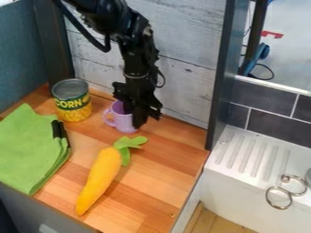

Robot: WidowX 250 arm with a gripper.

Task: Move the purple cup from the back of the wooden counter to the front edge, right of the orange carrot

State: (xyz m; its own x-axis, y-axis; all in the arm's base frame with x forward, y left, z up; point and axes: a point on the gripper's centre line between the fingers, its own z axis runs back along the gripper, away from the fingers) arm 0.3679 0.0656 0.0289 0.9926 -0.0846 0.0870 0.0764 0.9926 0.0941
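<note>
Purple mug [123,121] at the hand [137,117]

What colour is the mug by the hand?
The mug is light purple, seen best in the camera view.

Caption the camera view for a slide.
A black gripper at a purple mug, with a can, green cloth and toy carrot nearby.

Whitewashed plank wall [188,86] stands between dark posts [220,82]; teal panel [18,54] at far left; wood counter [164,175] below; dark tiles [267,125] (pale grout) back white ribbed drainboard [237,176].
</note>
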